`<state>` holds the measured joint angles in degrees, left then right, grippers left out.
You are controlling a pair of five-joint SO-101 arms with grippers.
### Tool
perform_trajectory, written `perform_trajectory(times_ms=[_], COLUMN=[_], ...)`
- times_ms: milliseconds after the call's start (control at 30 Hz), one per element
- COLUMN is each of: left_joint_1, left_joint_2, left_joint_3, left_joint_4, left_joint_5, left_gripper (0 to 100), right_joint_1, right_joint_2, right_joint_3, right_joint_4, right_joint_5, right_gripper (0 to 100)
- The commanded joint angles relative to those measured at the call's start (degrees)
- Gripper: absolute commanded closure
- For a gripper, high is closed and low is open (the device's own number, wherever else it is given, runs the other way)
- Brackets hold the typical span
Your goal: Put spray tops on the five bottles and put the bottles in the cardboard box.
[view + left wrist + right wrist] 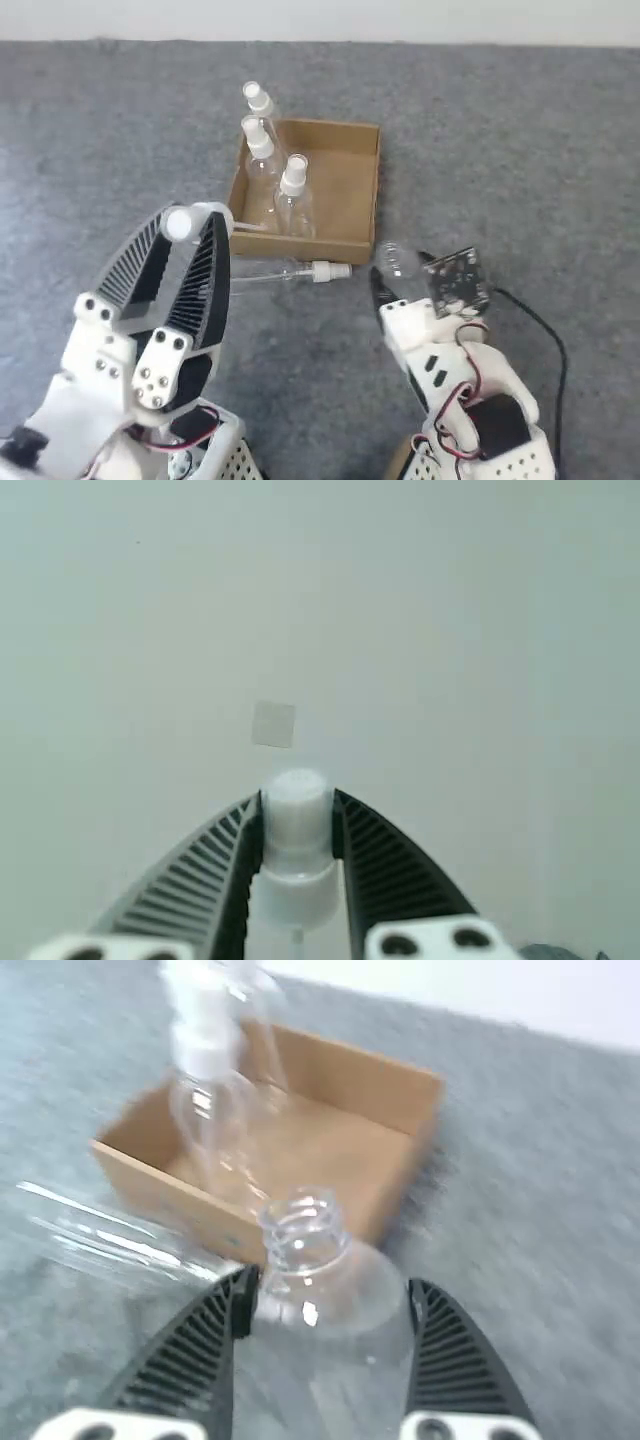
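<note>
Spray top (pixel 297 830), white, one: clamped between the ribbed fingers of my left end effector (pixel 190 225), which I hold raised well above the bench (pixel 520 150), on the near left of the cardboard box (pixel 350 132).

Open bottle (pixel 305 1255), clear, neck bare, one: upright, with my right end effector (pixel 330 1285) closed on its shoulders from both sides, just in front of the box's near right corner.

Lying bottle (pixel 262 270), clear, spray top fitted, one: on its side on the bench, along the box's near wall and just beside it, nozzle end toward my right end effector.

Standing bottles, clear, spray tops fitted, three: front bottle (pixel 295 195) and middle bottle (pixel 262 155) upright inside the box's left half. Rear bottle (pixel 258 100) stands at the far left corner. I cannot tell whether it is inside the wall or just outside.

Bench: grey and carpet-like, with a pale wall behind.
</note>
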<state>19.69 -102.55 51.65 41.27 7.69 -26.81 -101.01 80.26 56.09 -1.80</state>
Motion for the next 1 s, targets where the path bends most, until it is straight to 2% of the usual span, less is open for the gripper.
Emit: perform_trajectory(times_ms=[0, 133, 333, 500, 700, 967], left_joint_1=[-2.55, -4.13, -3.6, -3.52, -3.52, -3.52], left_joint_2=[-2.11, -2.11, -2.2, -2.2, -2.2, -2.2], left_joint_3=[1.01, 0.84, 0.84, 1.01, 1.27, 3.65], left_joint_4=[-1.41, -1.49, -1.67, -1.67, -1.58, -2.55], left_joint_5=[0.79, 4.57, 5.19, 9.14, 10.46, 10.55], left_gripper=[99, 99, 99, 99, 99, 99], right_joint_1=[-5.67, -6.55, -6.73, -7.6, -12.18, -13.41], right_joint_2=[-1.1, -1.1, -1.1, -1.1, -1.1, -1.19], right_joint_3=[2.73, 4.92, 4.92, 4.92, 5.98, 6.24], right_joint_4=[-9.45, -13.93, -13.93, -13.93, -14.29, -14.37], right_joint_5=[1.05, 1.05, 0.97, 0.53, 0.7, 0.53], right_gripper=[90.9, 90.9, 90.9, 90.9, 90.6, 90.8])
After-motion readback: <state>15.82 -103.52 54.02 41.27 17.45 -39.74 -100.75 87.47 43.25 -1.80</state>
